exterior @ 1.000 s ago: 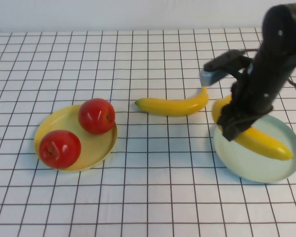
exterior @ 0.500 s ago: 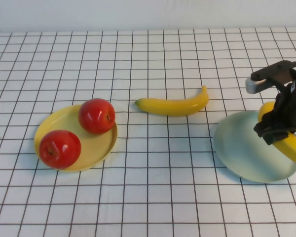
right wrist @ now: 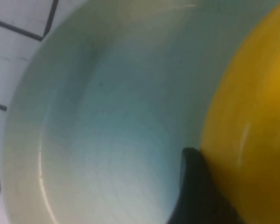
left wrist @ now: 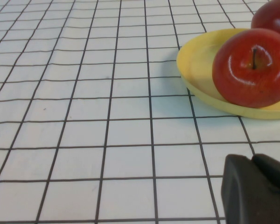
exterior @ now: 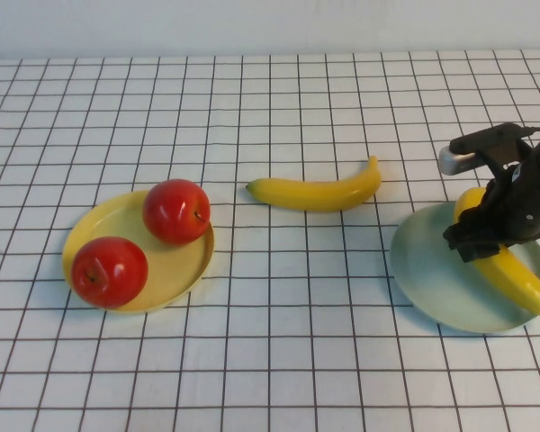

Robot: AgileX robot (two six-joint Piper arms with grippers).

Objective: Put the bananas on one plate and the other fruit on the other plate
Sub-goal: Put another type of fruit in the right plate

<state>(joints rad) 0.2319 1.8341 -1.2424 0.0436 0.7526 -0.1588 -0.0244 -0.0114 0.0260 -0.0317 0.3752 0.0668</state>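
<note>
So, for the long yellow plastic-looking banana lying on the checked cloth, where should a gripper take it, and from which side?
Probably at the thick middle of the yellow banana on the cloth, from straight above, jaws across its width. It lies flat, nothing touches it, and both ends taper. The right gripper is nearest but is shut on the other banana over the pale blue-green plate.

A second ago my right hand (exterior: 486,241) sat over the far-left rim of the blue-green plate (exterior: 432,279), my arm rising tall above it and hiding much of the grid behind. Half a second ago I had swung out to the plate's far right edge, carrying the banana (exterior: 513,274) with me so its tip ran past the frame. Now I have come partway back toward the plate's middle, my hand lower, and the banana lies across the plate's right half with its pointed end over the right rim, fully in view.
</note>
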